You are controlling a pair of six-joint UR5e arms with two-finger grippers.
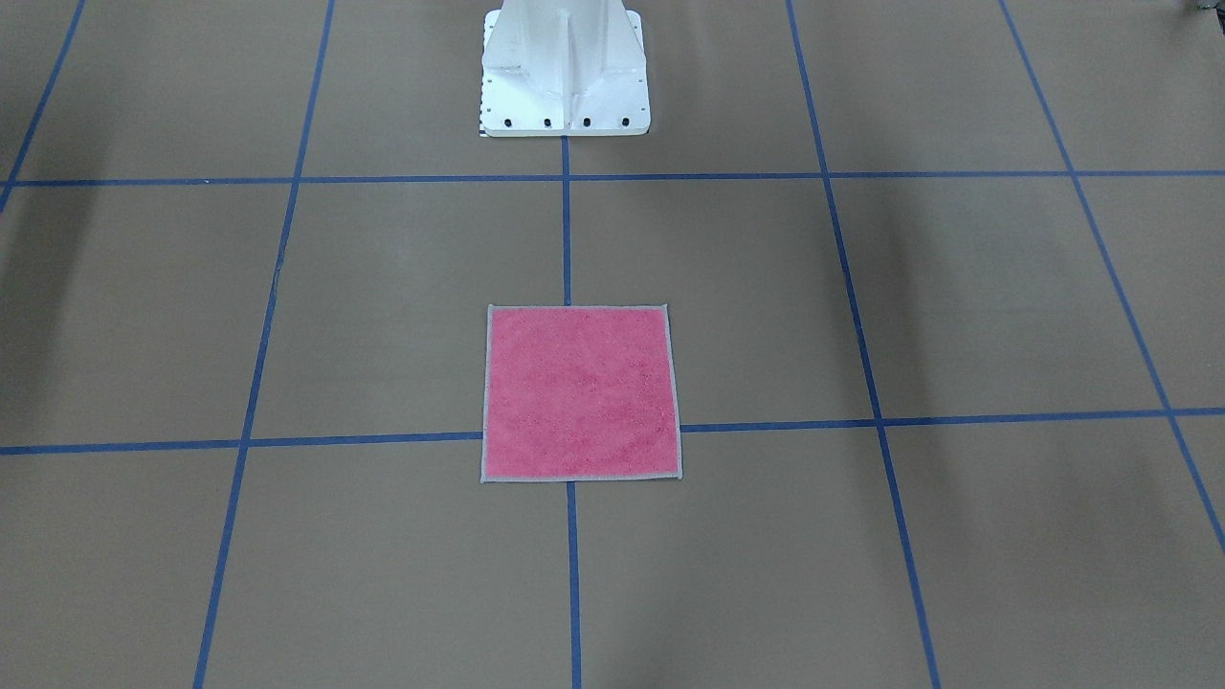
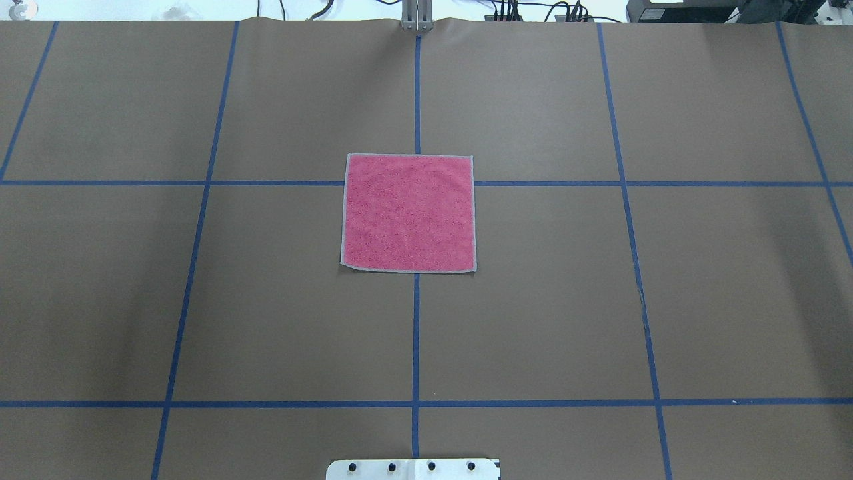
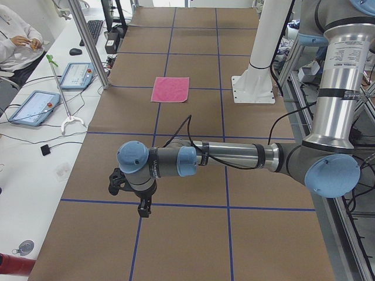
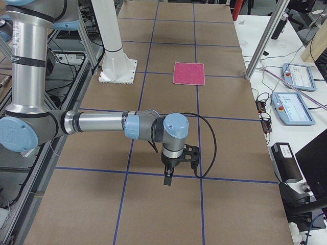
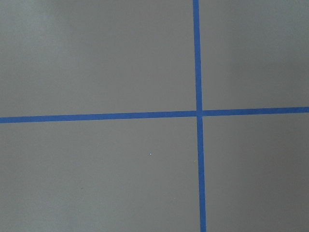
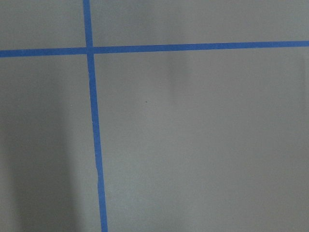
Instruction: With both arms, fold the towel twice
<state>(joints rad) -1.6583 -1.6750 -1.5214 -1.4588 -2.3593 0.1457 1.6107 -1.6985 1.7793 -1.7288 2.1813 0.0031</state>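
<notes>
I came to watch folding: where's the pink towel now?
In the overhead view the towel lies flat mid-table, over a crossing of blue tape lines, straight ahead of the white pedestal base.

brown table (image 2: 300, 320), blue tape grid (image 2: 415, 333), seemingly white desk (image 3: 23, 193)

Table (image 2: 300, 320) covered w/ brown paper. Blue tape lines (image 2: 416, 333) mark it into a grid of big squares, and one tape crossing shows in each wrist view. Metal post (image 2: 416, 17) at centre of far edge, black cables (image 2: 533, 10) behind it.

Exterior left view:
- White side table (image 3: 29, 175) runs along the main one.
- On it are 2 tablets (image 3: 29, 108), a keyboard (image 3: 94, 28) & mouse (image 3: 75, 51) farther off, a white stand w/ green tip (image 3: 70, 122) and a small black square (image 3: 45, 150).
- Person in white sleeves (image 3: 14, 35) sits at the far corner.

Exterior right view:
- Same 2 tablets (image 4: 294, 108) w/ red buttons.
- Black box (image 4: 286, 162) nearer.
- Slanted alu. post (image 4: 265, 38).
</notes>
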